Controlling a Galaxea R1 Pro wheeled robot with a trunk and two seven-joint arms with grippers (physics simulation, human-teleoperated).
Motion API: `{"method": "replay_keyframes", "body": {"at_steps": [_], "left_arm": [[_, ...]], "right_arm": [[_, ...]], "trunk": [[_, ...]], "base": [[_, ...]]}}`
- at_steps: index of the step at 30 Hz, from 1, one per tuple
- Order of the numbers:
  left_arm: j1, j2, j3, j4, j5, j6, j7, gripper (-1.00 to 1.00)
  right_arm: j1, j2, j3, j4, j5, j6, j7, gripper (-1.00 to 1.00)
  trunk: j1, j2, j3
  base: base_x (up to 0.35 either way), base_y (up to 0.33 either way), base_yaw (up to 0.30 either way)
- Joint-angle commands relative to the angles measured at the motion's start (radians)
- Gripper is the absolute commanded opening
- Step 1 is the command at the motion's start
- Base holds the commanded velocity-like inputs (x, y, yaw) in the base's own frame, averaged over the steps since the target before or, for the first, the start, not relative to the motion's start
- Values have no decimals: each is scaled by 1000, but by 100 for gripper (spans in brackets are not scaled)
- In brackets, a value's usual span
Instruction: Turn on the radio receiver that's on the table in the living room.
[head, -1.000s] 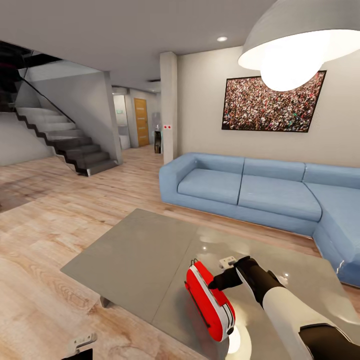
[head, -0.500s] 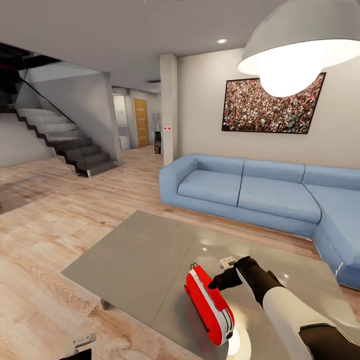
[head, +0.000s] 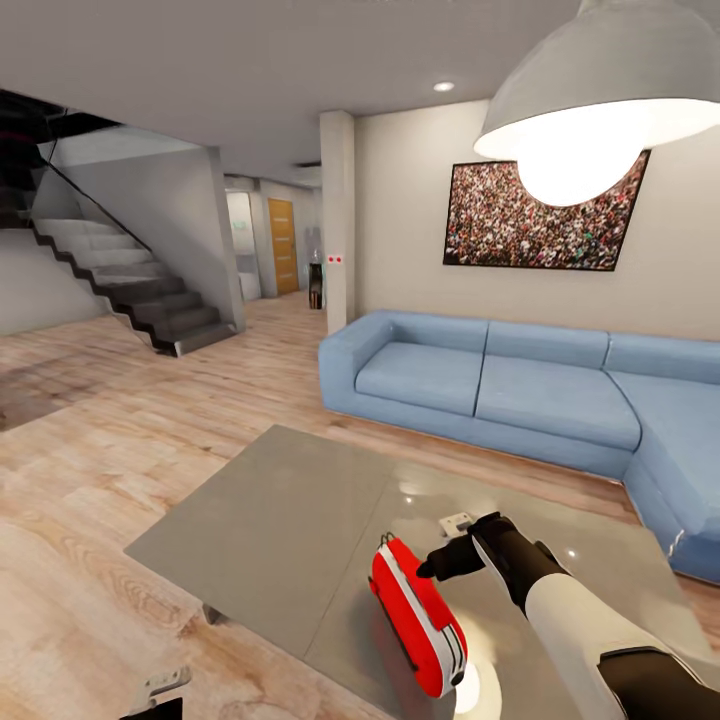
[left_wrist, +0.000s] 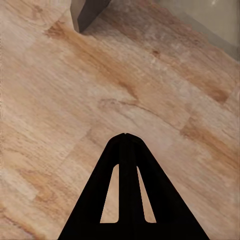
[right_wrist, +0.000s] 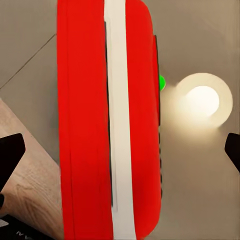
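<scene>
My right gripper (head: 432, 570) hovers just beside the radio receiver (head: 417, 615) on the table (head: 270, 520), jaws wide (fingertips at the wrist view's edges); left gripper (left_wrist: 126, 136) closed over floor (left_wrist: 60, 100).

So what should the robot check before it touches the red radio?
1. Radio receiver sits on the table: ok.
2. Right gripper is close beside the radio, apart from it: ok.
3. Right jaws spread wide, radio between them in the wrist view: ok.
4. Green dot on the radio's edge means it is on: cannot tell.
5. Left gripper shut, over the wood floor, out of the way: ok.
</scene>
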Motion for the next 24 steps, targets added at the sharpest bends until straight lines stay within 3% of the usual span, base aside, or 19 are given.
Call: {"method": "replay_keyframes", "body": {"at_steps": [1, 7, 24], "left_arm": [[0, 0, 0, 0, 0, 0, 0, -100], [0, 1, 0, 0, 0, 0, 0, -100], [0, -1, 0, 0, 0, 1, 0, -100]], "right_arm": [[0, 0, 0, 0, 1, 0, 0, 100], [0, 0, 0, 0, 2, 0, 0, 100], [0, 0, 0, 0, 2, 0, -2, 100]], "trunk": [[-4, 7, 3], [-27, 49, 22], [-92, 168, 75]], "base": [[0, 0, 0], [-126, -40, 0], [-306, -138, 0]]}}
